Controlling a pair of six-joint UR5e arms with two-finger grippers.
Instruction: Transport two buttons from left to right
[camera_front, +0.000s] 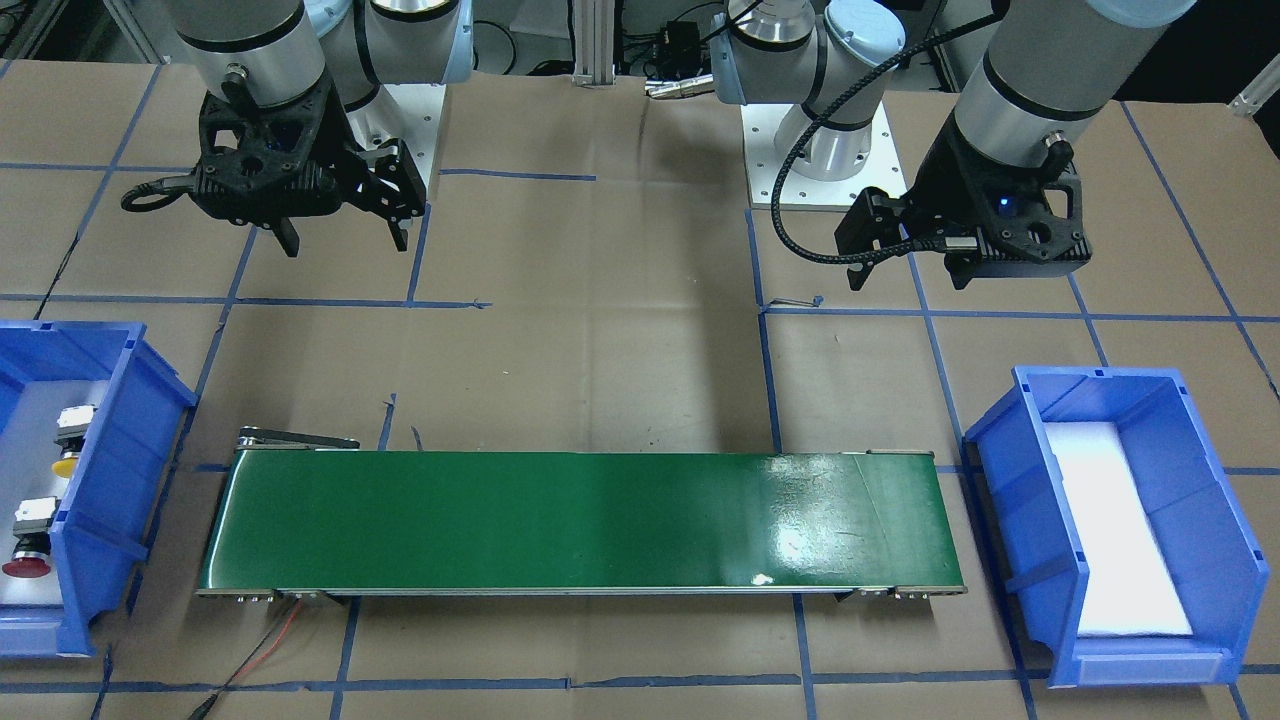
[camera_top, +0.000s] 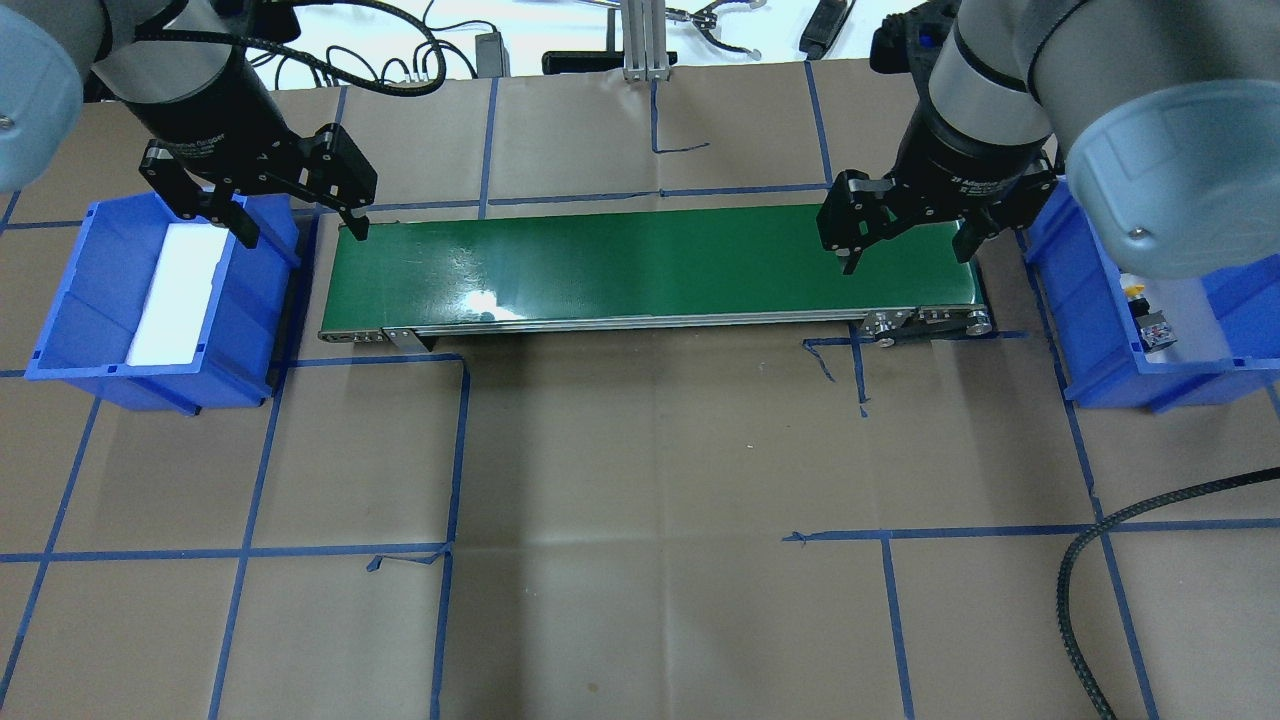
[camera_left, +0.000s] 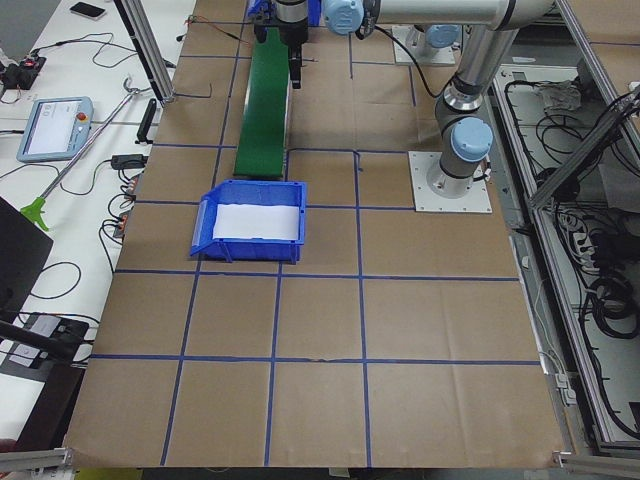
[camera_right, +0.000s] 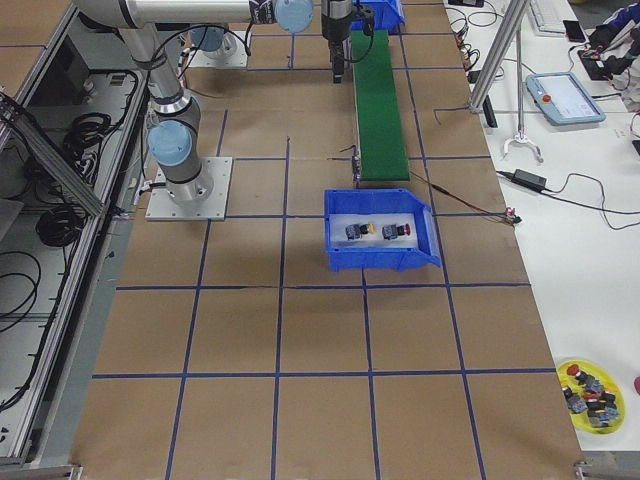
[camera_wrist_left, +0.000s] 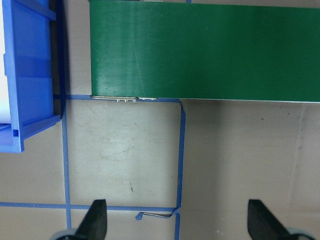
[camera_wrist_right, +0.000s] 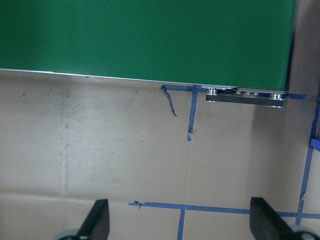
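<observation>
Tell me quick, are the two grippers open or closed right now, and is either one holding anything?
Left gripper: open, holding nothing.
Right gripper: open, holding nothing.

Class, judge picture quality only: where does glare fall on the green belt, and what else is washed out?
Front-facing view: a broad sheen whitens the green belt toward the robot's left end, and the white liner of the left-side blue bin is blown out, texture lost. Overhead view: a smaller glint sits near the belt's same end, and that liner is also overexposed.
</observation>
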